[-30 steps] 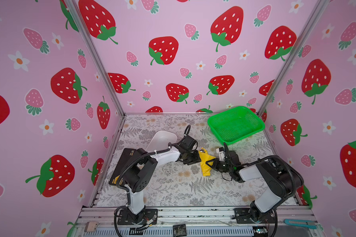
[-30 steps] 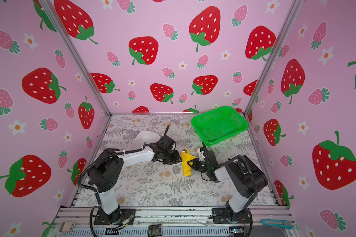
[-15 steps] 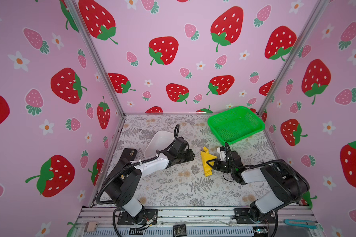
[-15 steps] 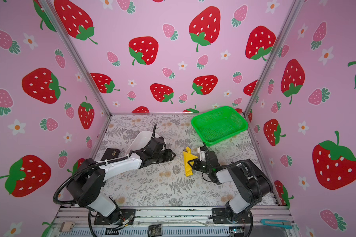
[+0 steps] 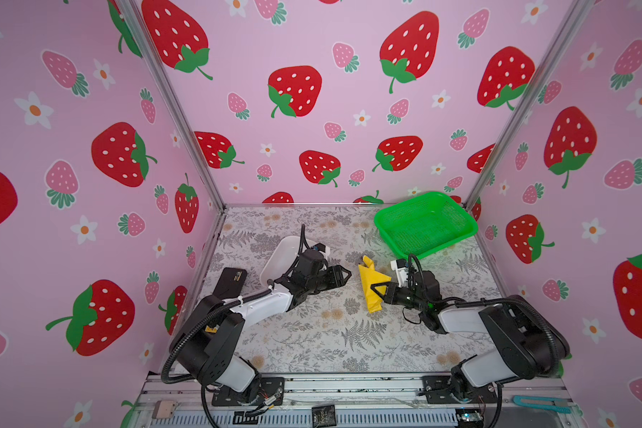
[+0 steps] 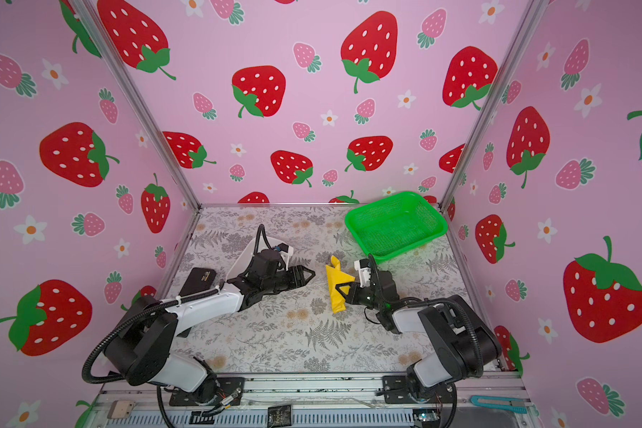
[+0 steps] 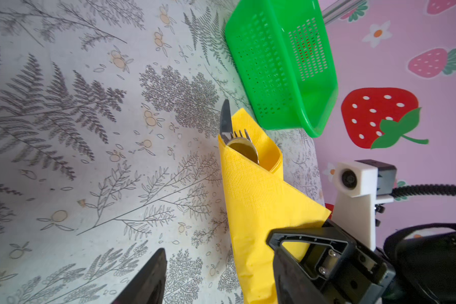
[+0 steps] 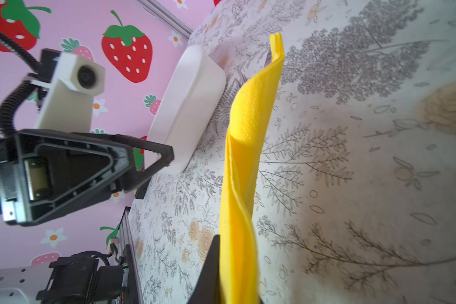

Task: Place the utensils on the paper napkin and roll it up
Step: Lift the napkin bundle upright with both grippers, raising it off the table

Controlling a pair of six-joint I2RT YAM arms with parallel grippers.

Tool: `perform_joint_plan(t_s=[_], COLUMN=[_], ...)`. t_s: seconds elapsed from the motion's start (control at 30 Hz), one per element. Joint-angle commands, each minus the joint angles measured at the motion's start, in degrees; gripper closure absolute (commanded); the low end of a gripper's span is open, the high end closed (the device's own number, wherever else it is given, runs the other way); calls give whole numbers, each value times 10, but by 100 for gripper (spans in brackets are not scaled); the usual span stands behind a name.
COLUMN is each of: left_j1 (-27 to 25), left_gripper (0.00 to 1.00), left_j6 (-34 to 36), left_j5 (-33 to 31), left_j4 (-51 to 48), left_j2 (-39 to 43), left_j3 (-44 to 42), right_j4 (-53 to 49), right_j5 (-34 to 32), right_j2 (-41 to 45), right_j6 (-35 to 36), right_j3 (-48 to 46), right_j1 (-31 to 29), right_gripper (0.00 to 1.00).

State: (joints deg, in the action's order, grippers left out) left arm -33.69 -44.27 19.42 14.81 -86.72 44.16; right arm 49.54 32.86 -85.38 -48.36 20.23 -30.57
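Napkin [image 7: 253,200]: embossed yellow paper cone, shiny utensils [image 7: 241,147] inside.

The paper napkin [image 7: 250,200] is hiding the handles of the utensils [image 7: 237,138]; one napkin end is running off the left wrist view's edge.

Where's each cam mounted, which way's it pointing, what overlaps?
Both top views: high in front, looking down at table; left arm, right arm whole.
Left wrist: on left arm, facing paper napkin, right gripper, green basket; a left fingertip shows.
Right wrist: on right arm, facing left gripper, white dish; a right fingertip shows.
Shared: paper napkin, in all four.
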Motion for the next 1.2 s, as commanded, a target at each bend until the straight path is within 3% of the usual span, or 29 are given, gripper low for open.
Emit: perform_joint_plan(t_s=[0.0,0.13,0.43,0.83,1.17], left_j1=[9,20,33,33,31], left_gripper=[32,31,30,29,30], left_j6=[-11,-41,-79,-140,-200], left_j5=[90,160,236,302,319], left_j4=[93,173,259,355,430], left_j2=[9,3,-10,-39,-73], left_j3=[-2,-7,3,29,62], right_j4=[64,63,71,127,187], right_j5=[35,51,79,99,111], right_j2=[38,69,108,114,103], right_j6=[-16,-33,-68,-120,-166], right_j3=[5,21,61,83,81], right_j1=[4,4,6,8,8], right_gripper=[91,91,92,92,92])
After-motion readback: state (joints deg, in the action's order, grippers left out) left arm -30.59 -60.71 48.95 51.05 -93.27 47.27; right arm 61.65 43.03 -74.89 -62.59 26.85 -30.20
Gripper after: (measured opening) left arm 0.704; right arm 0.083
